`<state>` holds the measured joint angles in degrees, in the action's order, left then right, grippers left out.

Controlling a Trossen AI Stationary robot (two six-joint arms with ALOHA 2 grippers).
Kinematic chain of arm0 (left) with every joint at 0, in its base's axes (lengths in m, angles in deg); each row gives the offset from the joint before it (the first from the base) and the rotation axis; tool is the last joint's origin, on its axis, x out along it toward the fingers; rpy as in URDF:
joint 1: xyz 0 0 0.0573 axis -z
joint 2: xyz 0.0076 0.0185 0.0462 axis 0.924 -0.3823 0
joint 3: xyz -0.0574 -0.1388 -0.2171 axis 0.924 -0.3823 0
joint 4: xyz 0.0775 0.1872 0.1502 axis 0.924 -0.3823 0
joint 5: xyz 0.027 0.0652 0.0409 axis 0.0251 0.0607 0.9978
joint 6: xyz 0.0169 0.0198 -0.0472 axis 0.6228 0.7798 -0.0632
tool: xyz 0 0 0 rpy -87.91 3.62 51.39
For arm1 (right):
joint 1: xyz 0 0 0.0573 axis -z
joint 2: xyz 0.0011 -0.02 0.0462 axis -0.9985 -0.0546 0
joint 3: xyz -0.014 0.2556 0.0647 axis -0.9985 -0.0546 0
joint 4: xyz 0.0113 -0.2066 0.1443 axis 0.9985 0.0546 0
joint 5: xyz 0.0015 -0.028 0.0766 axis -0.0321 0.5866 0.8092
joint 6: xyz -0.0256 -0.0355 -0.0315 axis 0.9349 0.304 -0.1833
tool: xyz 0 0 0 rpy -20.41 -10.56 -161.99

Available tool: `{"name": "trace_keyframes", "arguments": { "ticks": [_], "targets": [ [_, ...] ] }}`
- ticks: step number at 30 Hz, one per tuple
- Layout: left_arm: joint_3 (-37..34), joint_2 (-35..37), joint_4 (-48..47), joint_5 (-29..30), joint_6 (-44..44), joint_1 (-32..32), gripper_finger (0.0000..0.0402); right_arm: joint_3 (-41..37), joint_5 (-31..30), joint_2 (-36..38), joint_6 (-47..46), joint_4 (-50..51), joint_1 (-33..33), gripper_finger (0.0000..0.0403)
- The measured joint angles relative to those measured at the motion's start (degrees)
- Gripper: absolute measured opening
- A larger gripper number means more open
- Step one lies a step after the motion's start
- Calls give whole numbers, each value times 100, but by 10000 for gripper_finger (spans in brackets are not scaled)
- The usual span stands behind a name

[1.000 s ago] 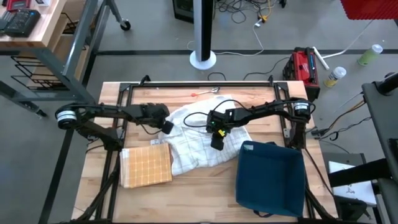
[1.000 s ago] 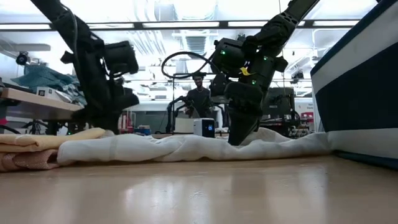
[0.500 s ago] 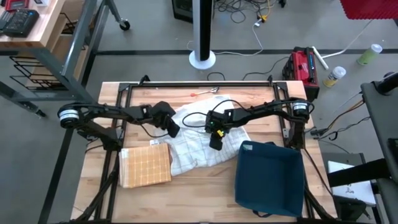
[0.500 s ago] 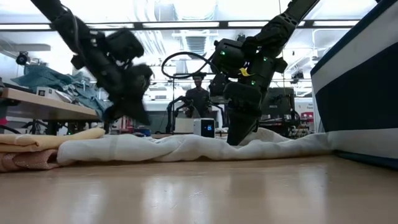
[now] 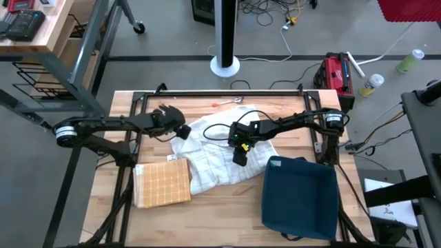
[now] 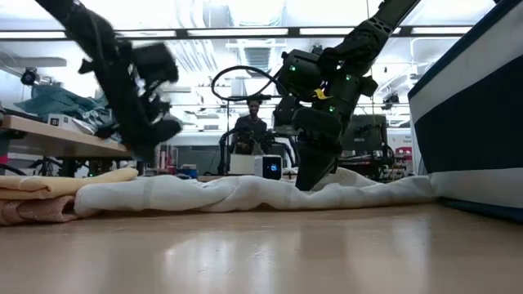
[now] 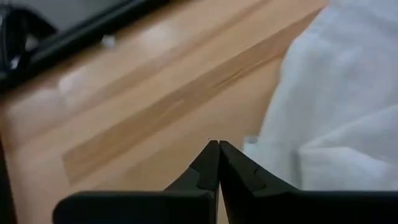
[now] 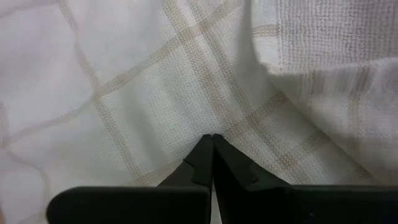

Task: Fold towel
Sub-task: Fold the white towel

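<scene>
Two arms over bench, both sets of jaws closed, neither gripping anything. White towel lying crumpled near bench centre, spreading toward back edge, not yet folded. Right gripper pressing tip-down onto towel's middle, jaws pinched shut with no cloth between them; checked weave showing right under tips in right wrist view. Left gripper hovering at towel's left edge, closer to back edge of bench, lifted clear of cloth in low view; closed tips pointing at bare wood just beside towel hem. Folded orange checked cloth lying toward front-left corner, touching towel's lower-left part. Blue bin sitting at front-right, towel's right side touching it.
</scene>
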<state>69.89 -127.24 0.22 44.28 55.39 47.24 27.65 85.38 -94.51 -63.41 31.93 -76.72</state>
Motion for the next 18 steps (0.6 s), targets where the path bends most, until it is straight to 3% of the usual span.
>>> {"name": "trace_keyframes", "arguments": {
  "ticks": [8,11,18],
  "targets": [
    [-721,-633,32,-355,-673,-158,0,4,16,-78,-70,-111,-6,0],
    [-822,-861,189,-349,-659,-234,0,2,-8,-62,-73,-143,-4,0],
    [-627,-835,252,-1069,-460,-281,0,17,-10,-40,-70,-127,-4,0]
  ]
}}
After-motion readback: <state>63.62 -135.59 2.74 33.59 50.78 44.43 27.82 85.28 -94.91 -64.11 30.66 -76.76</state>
